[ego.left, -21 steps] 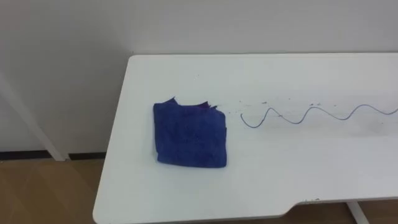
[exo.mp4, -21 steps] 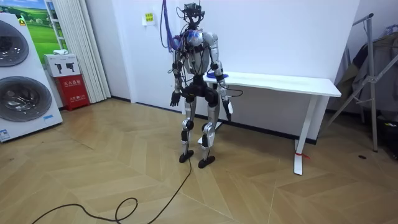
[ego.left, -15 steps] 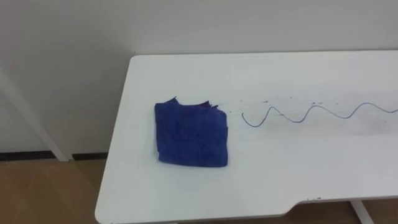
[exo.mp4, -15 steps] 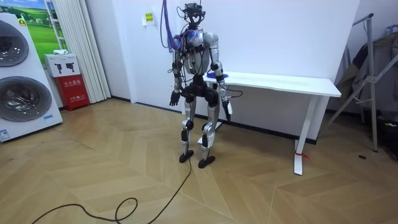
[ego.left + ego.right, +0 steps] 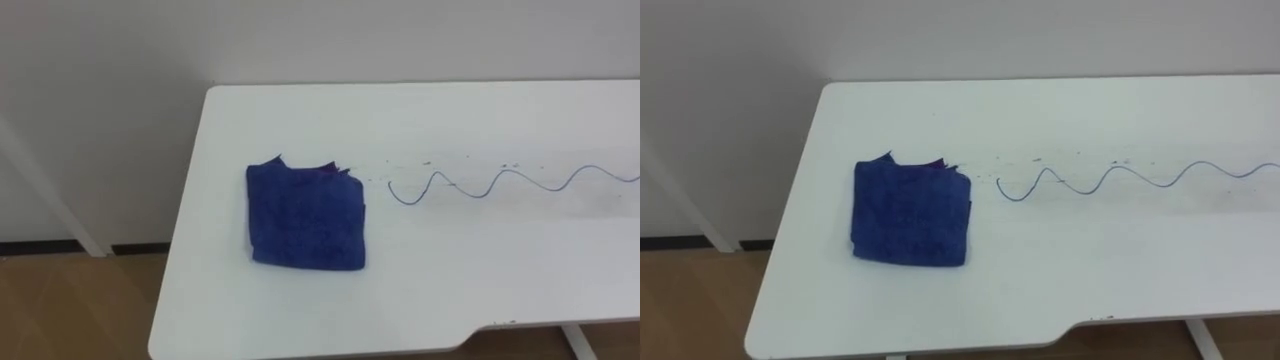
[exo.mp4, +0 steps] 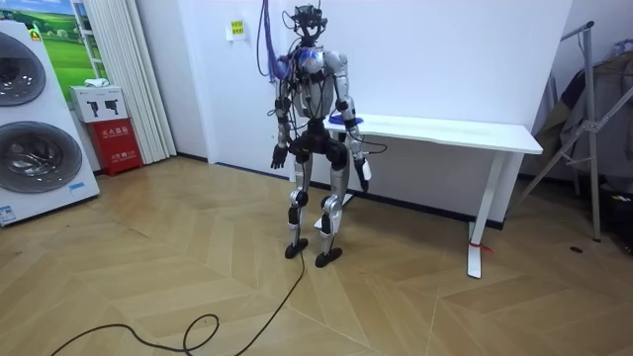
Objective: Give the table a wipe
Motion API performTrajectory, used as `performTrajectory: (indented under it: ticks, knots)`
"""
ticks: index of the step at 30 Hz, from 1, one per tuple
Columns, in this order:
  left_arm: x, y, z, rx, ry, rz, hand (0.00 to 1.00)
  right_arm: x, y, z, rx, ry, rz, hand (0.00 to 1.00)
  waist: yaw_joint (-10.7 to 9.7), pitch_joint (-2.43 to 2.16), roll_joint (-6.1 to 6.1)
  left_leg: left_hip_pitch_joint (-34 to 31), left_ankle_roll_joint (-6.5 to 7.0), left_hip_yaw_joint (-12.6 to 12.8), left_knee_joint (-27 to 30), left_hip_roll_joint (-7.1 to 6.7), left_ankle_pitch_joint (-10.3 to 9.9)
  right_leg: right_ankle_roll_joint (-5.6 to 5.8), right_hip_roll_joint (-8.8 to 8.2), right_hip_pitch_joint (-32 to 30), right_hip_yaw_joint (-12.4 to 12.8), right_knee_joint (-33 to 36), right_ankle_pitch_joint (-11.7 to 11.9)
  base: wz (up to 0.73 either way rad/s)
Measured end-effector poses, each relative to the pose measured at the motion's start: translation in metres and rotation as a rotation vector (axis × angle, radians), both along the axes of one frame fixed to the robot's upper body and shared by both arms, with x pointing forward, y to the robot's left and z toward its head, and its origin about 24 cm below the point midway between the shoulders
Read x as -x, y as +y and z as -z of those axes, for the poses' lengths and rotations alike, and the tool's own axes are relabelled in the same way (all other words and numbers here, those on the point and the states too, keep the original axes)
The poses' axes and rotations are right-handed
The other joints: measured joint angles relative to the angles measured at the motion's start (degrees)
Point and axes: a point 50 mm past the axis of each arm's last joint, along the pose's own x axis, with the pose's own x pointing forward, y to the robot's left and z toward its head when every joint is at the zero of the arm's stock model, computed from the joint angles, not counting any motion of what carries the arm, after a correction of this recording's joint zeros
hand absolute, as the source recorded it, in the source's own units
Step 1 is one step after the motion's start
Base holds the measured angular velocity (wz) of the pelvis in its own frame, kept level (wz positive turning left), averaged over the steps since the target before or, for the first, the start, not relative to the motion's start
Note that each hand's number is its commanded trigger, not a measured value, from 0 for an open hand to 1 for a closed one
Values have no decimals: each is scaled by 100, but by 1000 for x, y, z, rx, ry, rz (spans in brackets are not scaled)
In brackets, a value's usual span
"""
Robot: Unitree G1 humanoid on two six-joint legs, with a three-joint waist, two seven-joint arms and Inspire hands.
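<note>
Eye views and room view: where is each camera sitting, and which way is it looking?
Left eye view: on the robot's head, looking down at the white table, the blue cloth and the wavy pen line.
Right eye view: the head's other eye, just beside the first, facing the same way at the same scene.
Room view: standing a few metres off, facing the wall; it sees the whole robot standing at the table's end, left hand and right hand hanging low.
Shared: all three see the table and the cloth.

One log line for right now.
blue cloth: folded on table | pen line: right of cloth, unwiped | left hand, right hand: hanging, off cloth
</note>
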Motion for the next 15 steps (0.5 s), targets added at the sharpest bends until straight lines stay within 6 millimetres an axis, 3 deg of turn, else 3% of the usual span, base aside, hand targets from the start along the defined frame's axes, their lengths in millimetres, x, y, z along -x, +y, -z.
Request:
performTrajectory:
  ticks: [5, 9, 13, 14, 15]
  knots:
    - [4, 10, -3, -26, -19, -84, 0, 36, -5, -3, 38, 12, 394, 0, -43, 1, -78, -1, 0, 57, -3, 17, 0, 3, 0, 3, 17, -42, -3, -2]
    - [13, 23, -9, -69, -35, -166, 0, 53, -19, -9, 117, -30, 879, 0, -351, 2, -132, -6, 0, 49, -8, 16, -1, 4, 8, -7, 45, -45, -2, -1]
    - [13, 40, -16, -138, -74, -204, 0, 51, -56, -21, 255, -135, 1199, 0, -622, -9, -193, -6, 3, 60, -37, 6, -3, 5, 22, -21, 61, -38, -1, -3]
    - [11, 45, -18, -154, -84, -198, 0, 43, -72, -27, 312, -182, 1235, 0, -639, -32, -244, 4, 3, 110, -67, 5, -3, 2, 35, -32, 116, 9, 2, -25]
    - [8, 49, -20, -167, -99, -191, 0, 27, -87, -33, 356, -242, 1226, 0, -627, -23, -249, -4, 3, 204, -76, 12, -3, -8, 46, -117, 194, 75, 9, -44]
